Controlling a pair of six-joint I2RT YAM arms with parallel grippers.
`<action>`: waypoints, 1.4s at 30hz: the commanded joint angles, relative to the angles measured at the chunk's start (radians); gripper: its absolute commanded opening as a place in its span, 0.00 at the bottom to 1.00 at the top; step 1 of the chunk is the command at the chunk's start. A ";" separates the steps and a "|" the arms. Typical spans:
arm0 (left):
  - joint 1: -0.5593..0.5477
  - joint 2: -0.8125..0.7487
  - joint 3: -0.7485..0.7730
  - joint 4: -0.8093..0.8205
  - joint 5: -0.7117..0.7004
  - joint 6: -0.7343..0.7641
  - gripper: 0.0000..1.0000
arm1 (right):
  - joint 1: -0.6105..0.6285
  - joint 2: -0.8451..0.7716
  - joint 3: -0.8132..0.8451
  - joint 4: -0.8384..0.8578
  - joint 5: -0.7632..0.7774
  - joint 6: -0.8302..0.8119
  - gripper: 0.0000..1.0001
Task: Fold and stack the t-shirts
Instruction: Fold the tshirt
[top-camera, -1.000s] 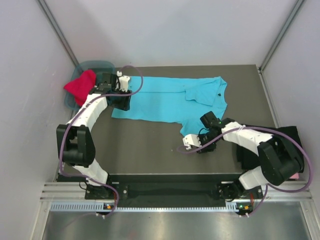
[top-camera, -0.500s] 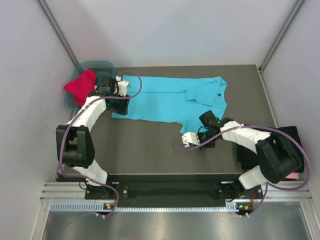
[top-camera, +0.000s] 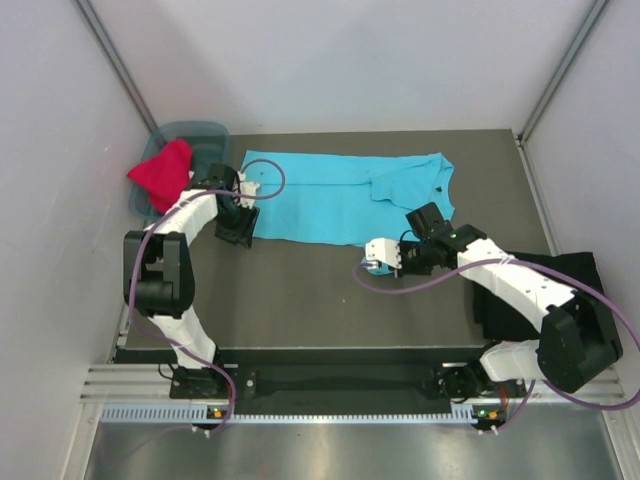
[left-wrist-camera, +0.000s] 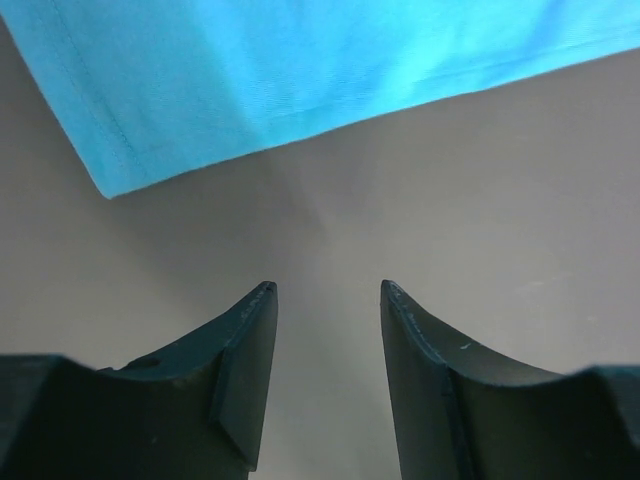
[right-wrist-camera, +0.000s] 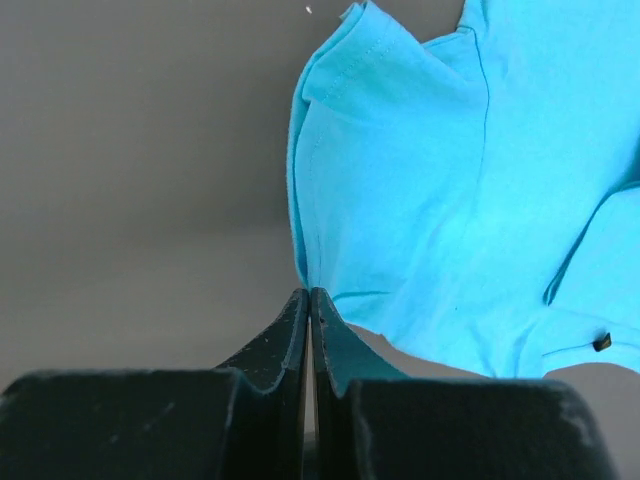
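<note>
A turquoise t-shirt (top-camera: 330, 195) lies spread flat on the dark table (top-camera: 300, 290). My right gripper (top-camera: 378, 264) is at the shirt's near right edge. In the right wrist view it (right-wrist-camera: 309, 292) is shut on a fold of the turquoise t-shirt (right-wrist-camera: 440, 200), which rises from the fingertips. My left gripper (top-camera: 237, 230) is at the shirt's near left corner. In the left wrist view it (left-wrist-camera: 327, 290) is open and empty over bare table, with the shirt's corner (left-wrist-camera: 120, 170) just ahead and not between the jaws.
A red garment (top-camera: 163, 172) lies in a teal bin (top-camera: 195, 132) at the far left. A pile of black garments (top-camera: 535, 290) lies at the right edge. White walls close in the table on three sides.
My left gripper has moved from the shirt's far left edge to its near left corner. My right gripper has moved away from me, carrying the shirt's near flap with it.
</note>
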 joint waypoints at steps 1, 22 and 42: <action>0.022 0.042 0.056 0.029 -0.069 0.026 0.50 | 0.003 -0.010 0.022 -0.008 0.006 0.041 0.00; 0.039 0.249 0.236 0.093 -0.266 0.028 0.49 | 0.005 -0.025 -0.005 -0.008 0.000 0.043 0.00; 0.045 0.304 0.230 0.043 -0.269 0.020 0.37 | -0.006 0.001 0.004 -0.002 0.003 0.047 0.00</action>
